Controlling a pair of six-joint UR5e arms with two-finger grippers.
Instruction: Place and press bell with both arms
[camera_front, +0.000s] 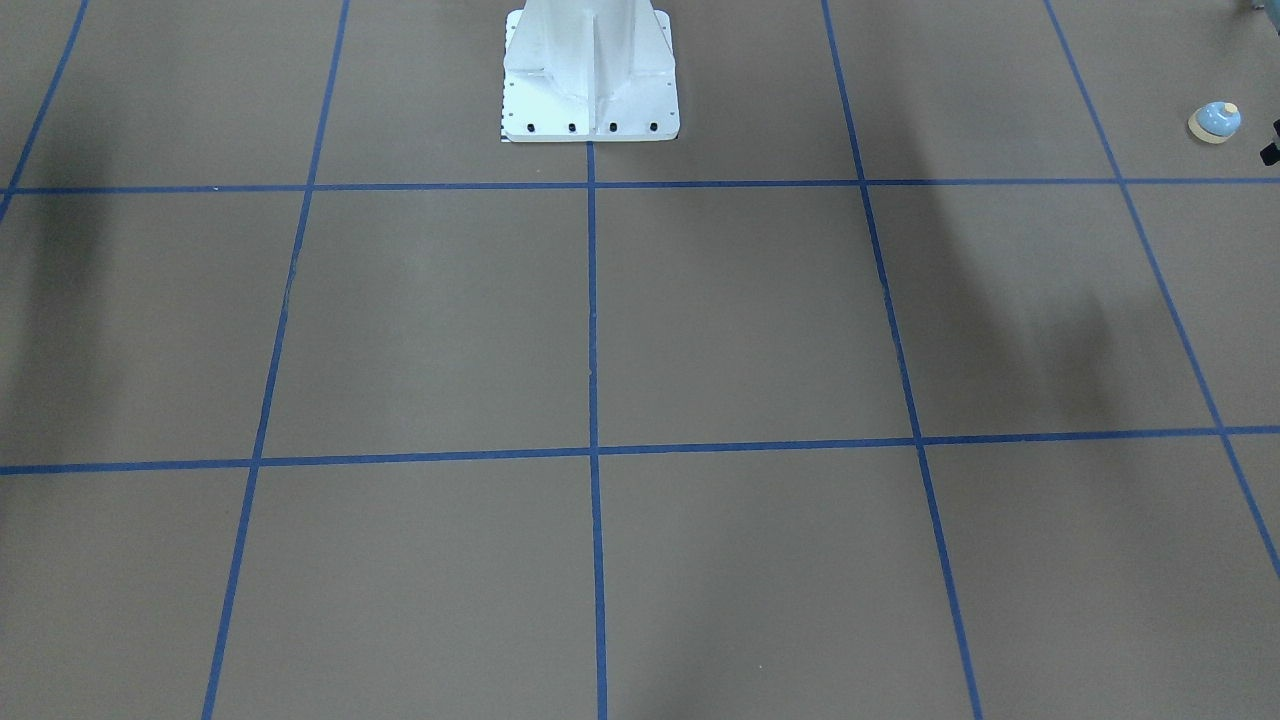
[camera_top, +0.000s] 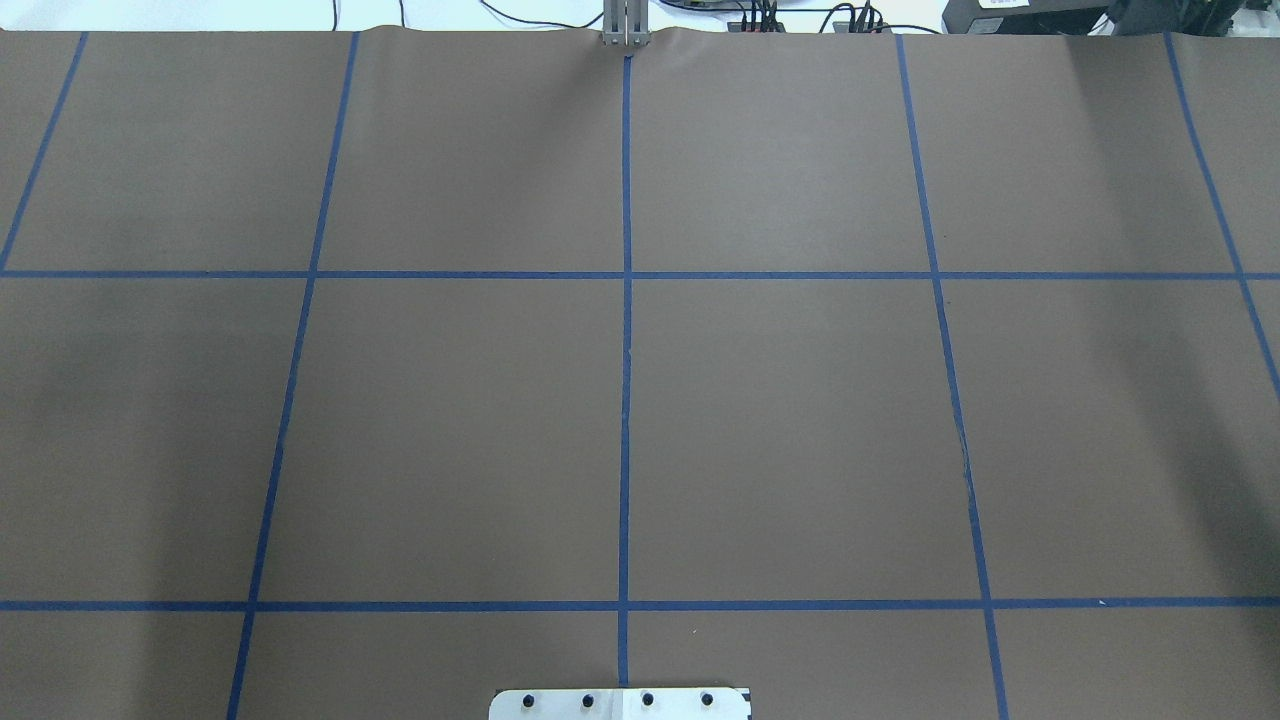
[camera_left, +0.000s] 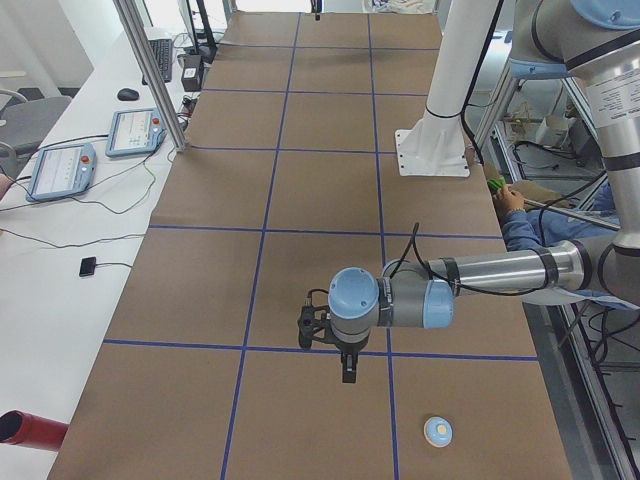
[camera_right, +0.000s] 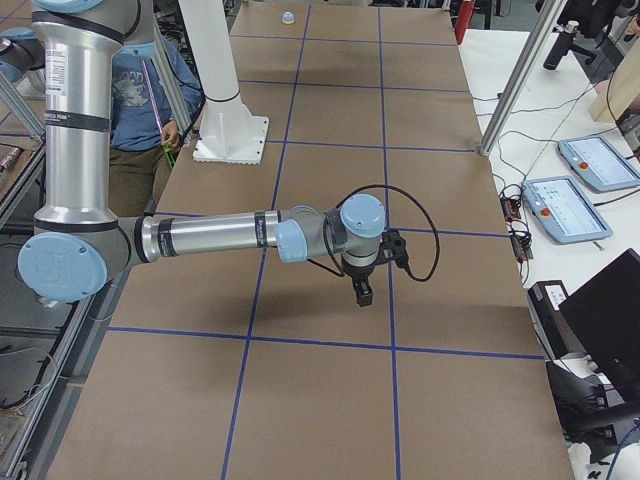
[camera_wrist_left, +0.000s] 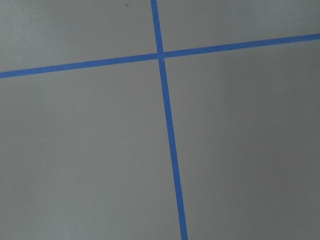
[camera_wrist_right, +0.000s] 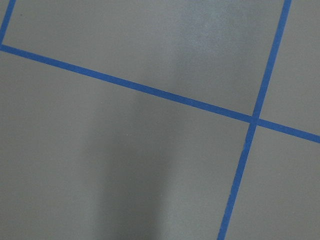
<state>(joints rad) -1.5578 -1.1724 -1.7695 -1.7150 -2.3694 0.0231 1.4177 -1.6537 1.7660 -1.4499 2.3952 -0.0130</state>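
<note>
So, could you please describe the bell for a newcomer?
Go to the end of the brown gridded table on the robot's left. The bell stands there near the robot-side edge. Unlike the flat blue tape lines around it, it is a small light-blue dome with cream button and rim.

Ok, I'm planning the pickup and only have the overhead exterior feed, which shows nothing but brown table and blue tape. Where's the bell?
Observer: The bell sits on the table near its end on the robot's left, outside your frame.
Operator: Any arm near it?
Observer: The left claw hangs above the table, apart from the bell and not touching it.
Operator: And the other one?
Observer: The right claw hovers over the opposite end, far from the bell.
</note>
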